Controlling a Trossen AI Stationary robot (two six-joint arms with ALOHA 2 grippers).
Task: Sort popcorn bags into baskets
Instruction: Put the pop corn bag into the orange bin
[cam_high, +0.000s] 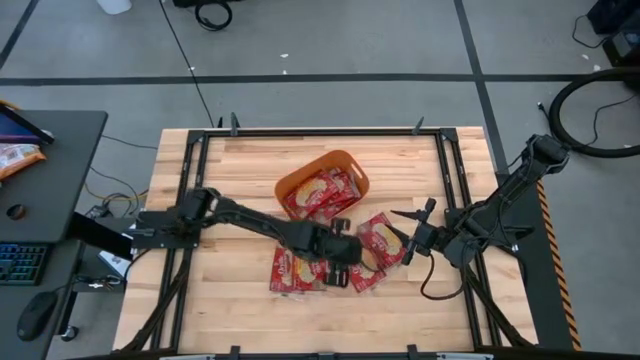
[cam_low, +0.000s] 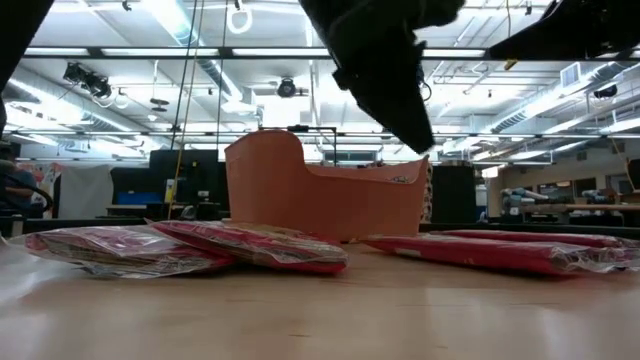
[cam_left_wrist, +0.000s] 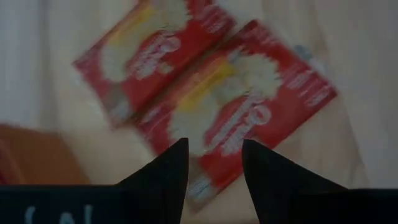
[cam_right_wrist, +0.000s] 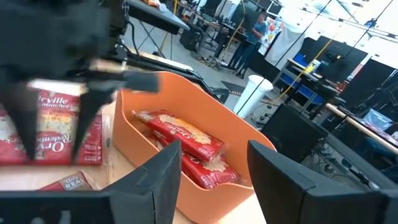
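Observation:
The orange basket (cam_high: 322, 185) (cam_low: 320, 195) (cam_right_wrist: 205, 106) stands far of centre with red popcorn bags (cam_high: 318, 194) (cam_right_wrist: 186, 140) lying in it. More bags lie flat on the table near it (cam_high: 295, 270) (cam_high: 380, 240) (cam_low: 180, 248) (cam_low: 500, 250). My left gripper (cam_high: 345, 262) (cam_left_wrist: 214, 152) hovers open above two of these bags (cam_left_wrist: 242, 112) (cam_left_wrist: 143, 56), its fingers pointing down and clear of the table in the low view (cam_low: 385, 70). My right gripper (cam_high: 410, 230) (cam_right_wrist: 211, 155) is open, held level to the right of the bags and facing the basket.
Black rails (cam_high: 455, 200) run along the tabletop's sides. A desk (cam_high: 40, 170) with a keyboard and an orange and white snack bag (cam_high: 15, 155) stands off the table's left. Bare wood (cam_high: 230, 170) lies left of the basket.

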